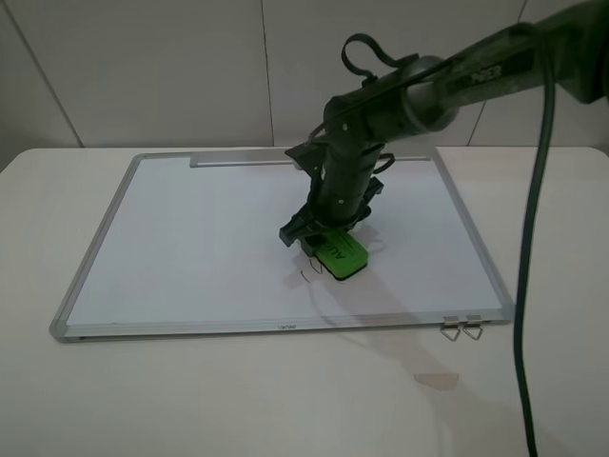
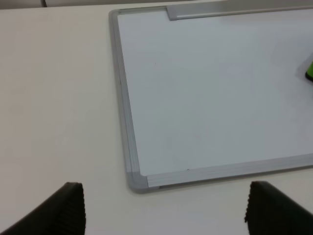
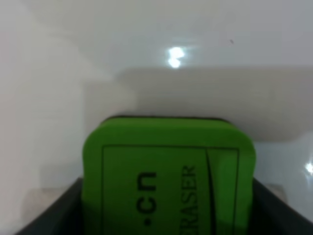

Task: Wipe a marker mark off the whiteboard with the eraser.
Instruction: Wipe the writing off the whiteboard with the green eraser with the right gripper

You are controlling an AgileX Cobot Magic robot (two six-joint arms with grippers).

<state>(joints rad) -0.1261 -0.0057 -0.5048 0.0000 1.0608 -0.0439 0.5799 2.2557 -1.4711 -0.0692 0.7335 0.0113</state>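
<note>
Much of the job is done: the left gripper (image 2: 165, 210), fingers apart, is idling off the near-left corner of the whiteboard (image 1: 190, 238). The marker mark (image 1: 306, 275) is showing partly wiped, just left of the eraser (image 1: 343, 255) that the right gripper (image 1: 326, 238) is clamping.

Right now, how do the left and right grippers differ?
The left gripper is open and empty; the right gripper is shut on the eraser. The left hangs over the table off a corner of the whiteboard; the right is over the whiteboard. Both are dark.
</note>
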